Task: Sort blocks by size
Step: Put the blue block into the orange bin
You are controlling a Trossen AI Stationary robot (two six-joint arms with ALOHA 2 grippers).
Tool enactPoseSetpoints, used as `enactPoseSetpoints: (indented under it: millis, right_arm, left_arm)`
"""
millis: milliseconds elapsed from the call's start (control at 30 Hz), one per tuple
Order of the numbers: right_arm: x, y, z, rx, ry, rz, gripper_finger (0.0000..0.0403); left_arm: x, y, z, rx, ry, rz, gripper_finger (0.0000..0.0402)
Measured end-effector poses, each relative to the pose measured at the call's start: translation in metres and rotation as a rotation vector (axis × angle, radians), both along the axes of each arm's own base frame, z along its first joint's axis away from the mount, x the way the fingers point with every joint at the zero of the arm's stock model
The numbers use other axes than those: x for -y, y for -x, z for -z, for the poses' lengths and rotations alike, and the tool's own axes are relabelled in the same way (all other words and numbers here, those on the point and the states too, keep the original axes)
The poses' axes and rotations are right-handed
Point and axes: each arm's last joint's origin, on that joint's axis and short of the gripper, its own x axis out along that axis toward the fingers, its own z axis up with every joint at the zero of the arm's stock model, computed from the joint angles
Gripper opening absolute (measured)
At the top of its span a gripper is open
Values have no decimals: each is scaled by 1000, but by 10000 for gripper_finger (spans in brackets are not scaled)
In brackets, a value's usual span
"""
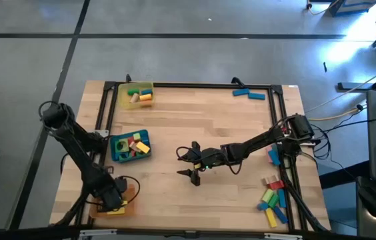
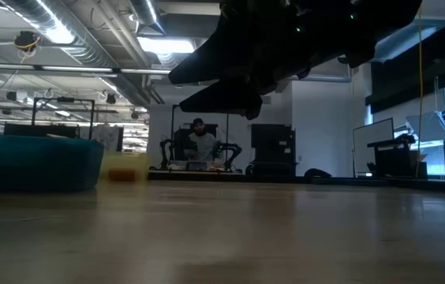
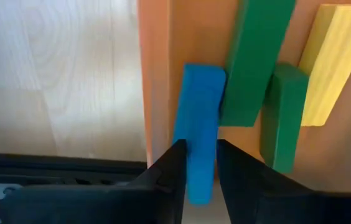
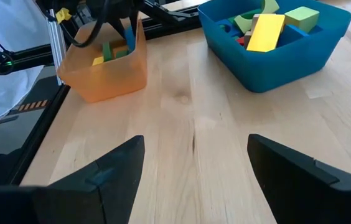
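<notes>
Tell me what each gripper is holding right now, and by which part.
The left gripper, over the orange tray, has a long blue block between its fingers at one end. The right gripper holds nothing.

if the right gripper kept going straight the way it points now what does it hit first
Probably bare table first. The open right gripper points across the wood at the gap between the orange tray and the blue tray; depth is unclear, but the orange tray looks nearer its line.

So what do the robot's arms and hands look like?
Both arms are black and made of chunky jointed pieces, with thin black cables looping beside them. The left hand has two flat dark fingers with slanted edges. The right hand has two broad, wedge-shaped dark fingers. No markings show on either.
</notes>
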Motion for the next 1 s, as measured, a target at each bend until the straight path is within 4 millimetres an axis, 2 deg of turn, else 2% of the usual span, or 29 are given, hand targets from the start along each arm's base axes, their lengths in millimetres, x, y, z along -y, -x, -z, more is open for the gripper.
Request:
enactPoseSetpoints:
  millis: [133,367,567,767,1000]
  right_arm:
    - [0,0,0,0,0,0,287]
    - [0,0,0,-1,0,0,287]
    - [0,0,0,-1,1,1,287]
    - [0,0,0,-1,1,1,287]
    - [3,-1,0,-2,-16,31,287]
  left_arm:
    - [-1,-1,0,20,-11,-4,94]
    - [-3,-4,-1,-1,16,-7,155]
    - [-7,-11,-24,52,100,-19,174]
    - [-25,-13,-51,223,134,-30,175]
    - [-55,-18,-76,548,11,29,175]
